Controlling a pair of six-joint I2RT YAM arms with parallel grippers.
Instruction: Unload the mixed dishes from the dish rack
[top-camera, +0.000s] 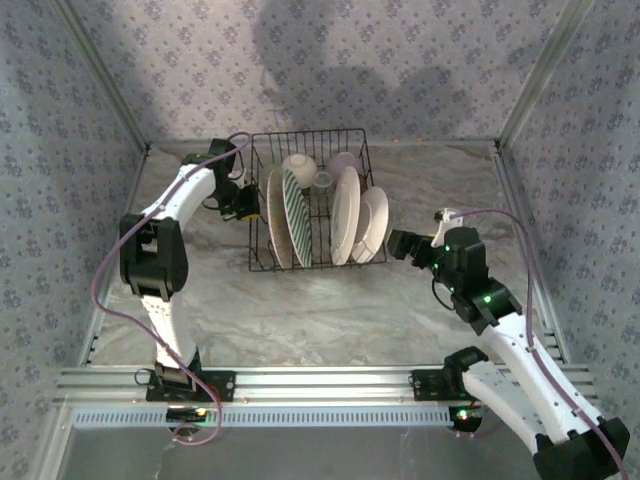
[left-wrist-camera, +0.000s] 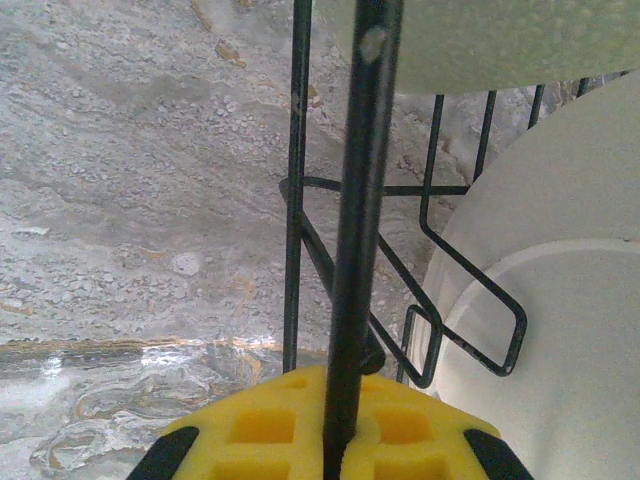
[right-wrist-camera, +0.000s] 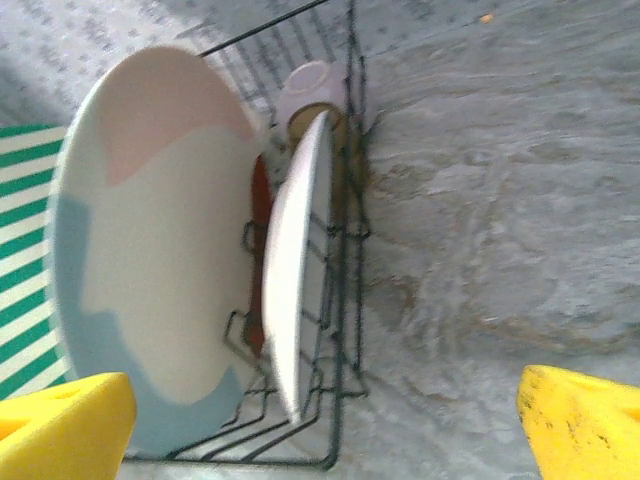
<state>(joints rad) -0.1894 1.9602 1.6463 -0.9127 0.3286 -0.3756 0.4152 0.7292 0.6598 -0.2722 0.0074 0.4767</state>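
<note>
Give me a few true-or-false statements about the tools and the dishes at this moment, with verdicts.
1. The left tool is shut on a wire of the dish rack. True.
2. The right tool is shut on the rack too. False: it is open, faces the rack's right end and holds nothing.
3. The green-striped plate lies flat outside the rack. False: it stands on edge inside the rack.
4. A cream bowl sits at the rack's far end. True.
</note>
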